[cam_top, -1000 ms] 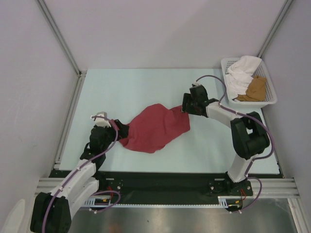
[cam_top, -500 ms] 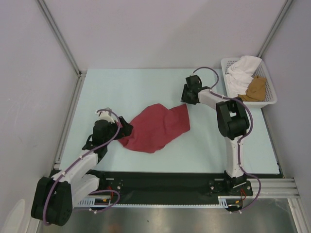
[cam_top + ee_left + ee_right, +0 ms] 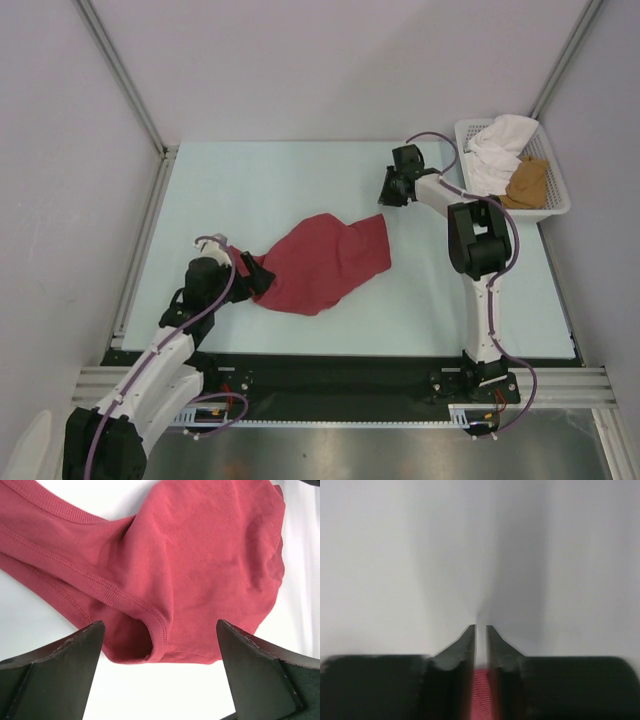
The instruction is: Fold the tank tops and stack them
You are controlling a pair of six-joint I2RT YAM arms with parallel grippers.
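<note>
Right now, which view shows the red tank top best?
Top external: the whole red tank top is in frame. Left wrist shows only one end of it, close up; right wrist, just a red sliver.

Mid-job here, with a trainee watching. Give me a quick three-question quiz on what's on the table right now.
1. True or false: the left pincer is shut on the red tank top.
2. What lies in the basket? A) a white cloth and a tan tank top; B) a pair of jeans; C) a blue towel.
3. Fill in: the right pincer has its fingers nearly together, with a strip of ____ cloth between them.
Key: 1 false, it stands wide open; 2 A; 3 red.
</note>
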